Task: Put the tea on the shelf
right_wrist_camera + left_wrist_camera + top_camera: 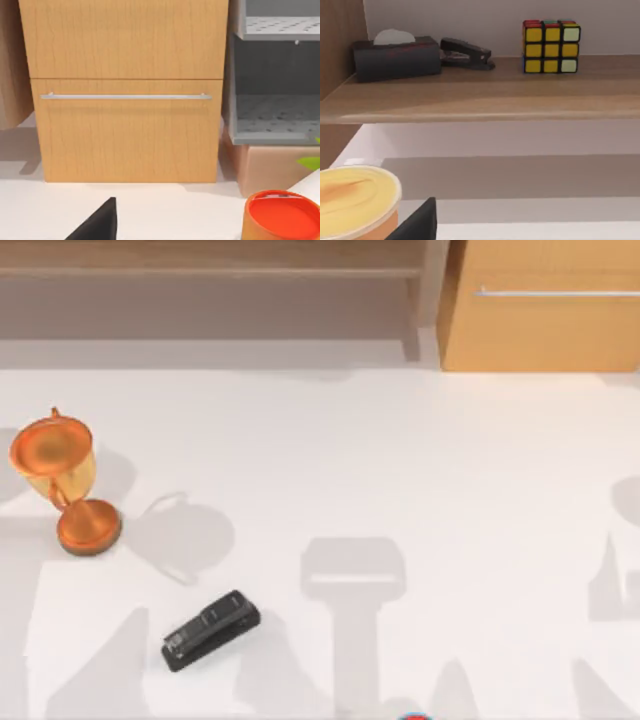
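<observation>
The tea looks to be the round tub with a red top (pixel 281 216) on the table, a short way off from my right gripper (pixel 97 222); its red rim just shows at the front edge of the top view (pixel 415 716). A dark part of the right gripper rises into the right wrist view with nothing seen in it. The shelf (pixel 210 272) of pale brown wood runs along the back left. Its long board (pixel 495 95) faces my left gripper (pixel 419 221), which is high over the table.
On the shelf board stand a dark tissue box (pixel 395 56), a black stapler (pixel 466 53) and a colour cube (pixel 551 46). A gold trophy (pixel 58 480) and another black stapler (pixel 210 628) are on the table's left. The orange cabinet (pixel 540 310) stands back right.
</observation>
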